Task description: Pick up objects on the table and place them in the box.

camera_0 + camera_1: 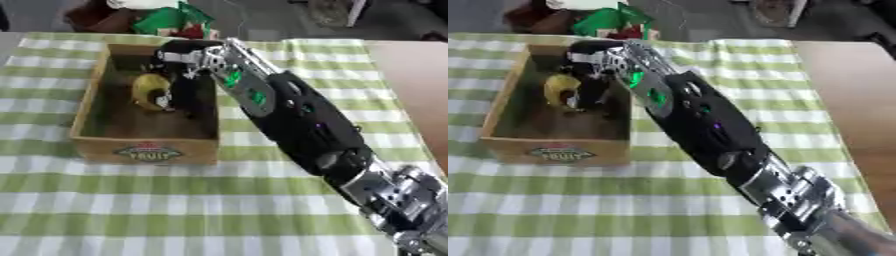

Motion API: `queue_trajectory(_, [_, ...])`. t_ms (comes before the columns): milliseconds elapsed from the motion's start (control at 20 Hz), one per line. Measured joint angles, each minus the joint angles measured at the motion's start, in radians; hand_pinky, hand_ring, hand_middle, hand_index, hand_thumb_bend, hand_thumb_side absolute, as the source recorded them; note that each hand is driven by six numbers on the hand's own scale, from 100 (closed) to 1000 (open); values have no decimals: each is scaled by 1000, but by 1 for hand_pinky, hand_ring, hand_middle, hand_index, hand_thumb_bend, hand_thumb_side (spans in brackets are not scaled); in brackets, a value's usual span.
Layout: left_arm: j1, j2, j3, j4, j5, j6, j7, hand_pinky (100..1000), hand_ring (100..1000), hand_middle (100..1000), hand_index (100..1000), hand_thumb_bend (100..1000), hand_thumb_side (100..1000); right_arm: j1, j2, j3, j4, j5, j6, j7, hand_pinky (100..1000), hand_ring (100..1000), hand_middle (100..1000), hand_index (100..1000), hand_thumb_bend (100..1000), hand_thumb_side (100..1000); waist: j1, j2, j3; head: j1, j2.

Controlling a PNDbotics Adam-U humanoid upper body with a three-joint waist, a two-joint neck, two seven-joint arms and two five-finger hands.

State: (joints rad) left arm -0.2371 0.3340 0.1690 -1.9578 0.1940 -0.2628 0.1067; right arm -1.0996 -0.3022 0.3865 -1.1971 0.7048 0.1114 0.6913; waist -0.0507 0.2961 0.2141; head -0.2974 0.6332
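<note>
The placing step is judged to be in hand. The right robot hand is reached into the wooden box at the bench's far left, fingers curled round a yellow object above the box floor. Release and withdrawal are called for next.

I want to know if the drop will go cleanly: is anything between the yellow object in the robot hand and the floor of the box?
Nothing visible is. The right robot hand holds the yellow object inside the wooden box, and the box floor beneath it looks bare.
</note>
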Motion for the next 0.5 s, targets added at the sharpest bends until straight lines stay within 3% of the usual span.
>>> queue_trajectory(400, [0,0,0,0,0,0,0,472,568,623,740,100,853,0,0,-4,0,6,-6,12,701,747,589,687,100,241,0,0,0,0,0])
queue_trajectory(450, [0,0,0,0,0,0,0,471,567,622,739,100,852,0,0,-4,0,6,-6,13,827,953,886,936,123,402,0,0,0,-2,0])
queue_trajectory(500, [0,0,0,0,0,0,0,471,568,623,739,100,851,-2,0,-4,-1,5,-10,17,828,955,888,938,143,418,1,0,-3,-10,3])
